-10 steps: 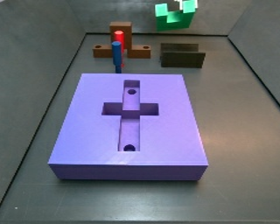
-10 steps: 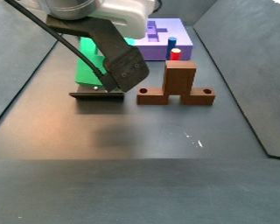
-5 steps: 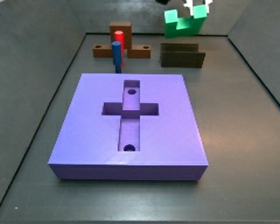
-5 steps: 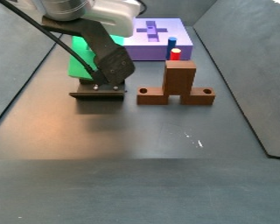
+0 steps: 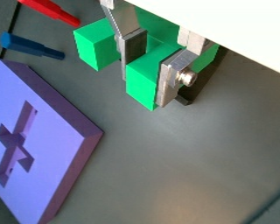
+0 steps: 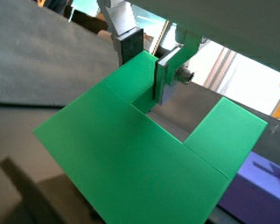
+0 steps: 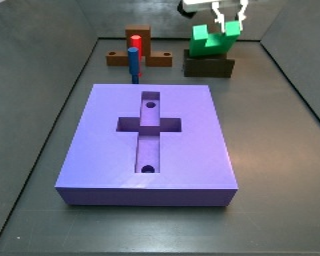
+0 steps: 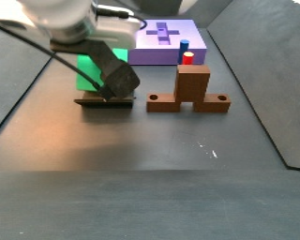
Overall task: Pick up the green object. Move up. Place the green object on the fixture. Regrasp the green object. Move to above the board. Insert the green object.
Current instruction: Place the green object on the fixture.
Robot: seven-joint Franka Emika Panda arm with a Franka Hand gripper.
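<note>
The green object (image 7: 207, 42) is a bright green blocky piece with two prongs. It is held just above the dark fixture (image 7: 210, 68) at the far right, beyond the purple board (image 7: 156, 140). My gripper (image 7: 227, 20) reaches down from above and is shut on one prong. In a wrist view the gripper (image 5: 150, 77) has its silver fingers on both sides of the green object (image 5: 140, 87). In a side view the arm hides most of the green object (image 8: 85, 68) above the fixture (image 8: 102, 101).
An orange-brown stand (image 7: 145, 45) with a red peg (image 7: 135, 41) and a blue cylinder (image 7: 132, 62) stands left of the fixture. The stand also shows in a side view (image 8: 187, 91). Dark walls enclose the floor on both sides.
My gripper has come down with the green object a little way, to just above the fixture's top. The board, stand and pegs have not moved.
</note>
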